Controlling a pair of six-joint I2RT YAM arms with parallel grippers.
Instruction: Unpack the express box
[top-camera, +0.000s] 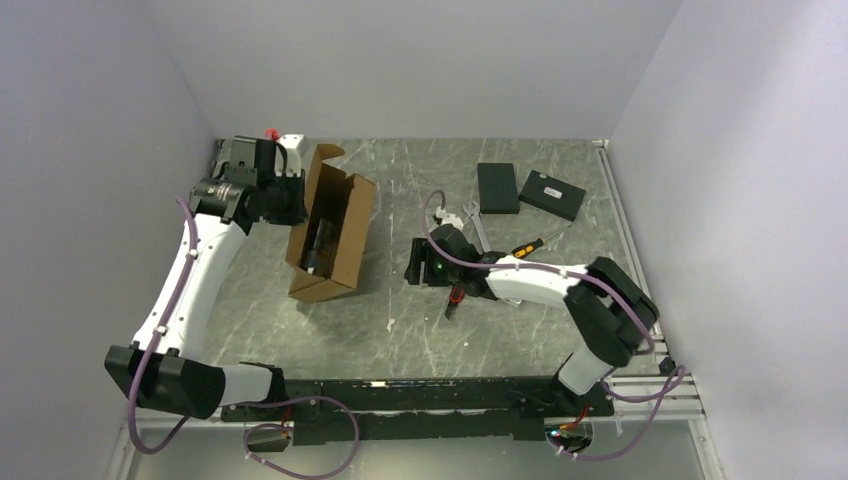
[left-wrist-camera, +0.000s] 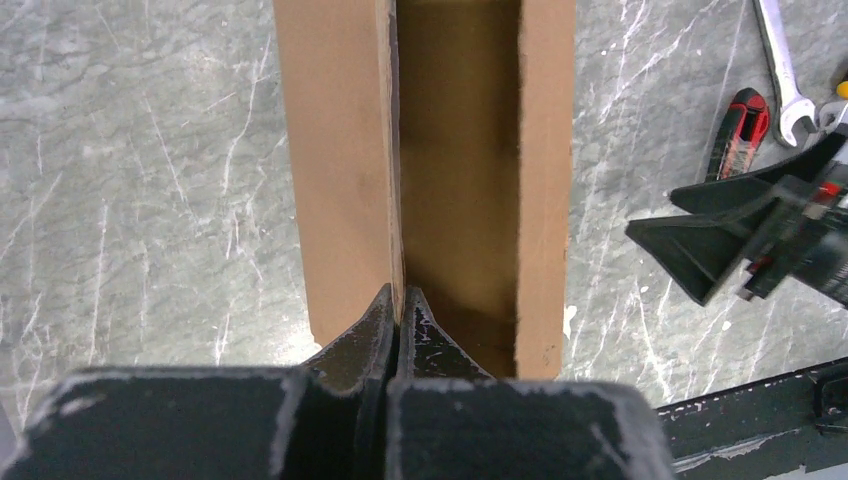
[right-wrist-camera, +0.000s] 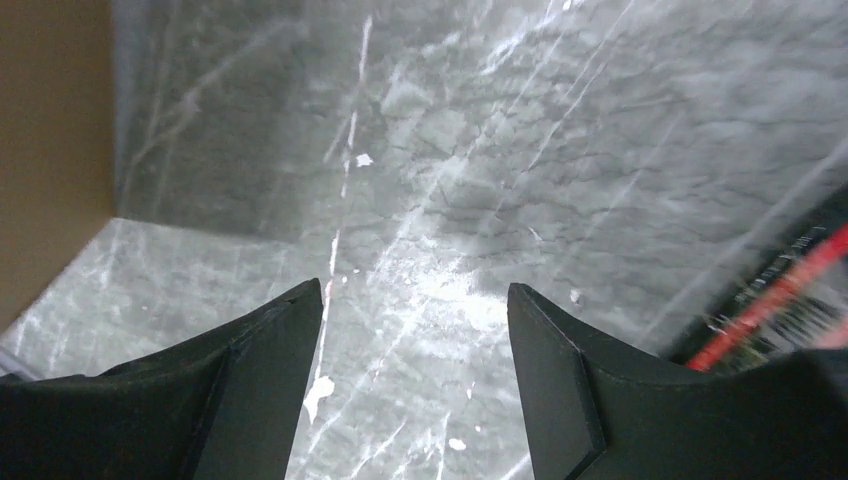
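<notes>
Your left gripper (left-wrist-camera: 400, 300) is pinched shut on a side wall of the express box (top-camera: 355, 235), which stands open on the table (top-camera: 500, 320), left of centre. Hold that pinch firm so the box cannot slide. Your right gripper (right-wrist-camera: 415, 295) is spread and empty beside the box. Bring it over the opening towards the dark item (top-camera: 318, 250) inside, clear of the rim.

brown express box (top-camera: 335, 225), open, left of centre
</notes>
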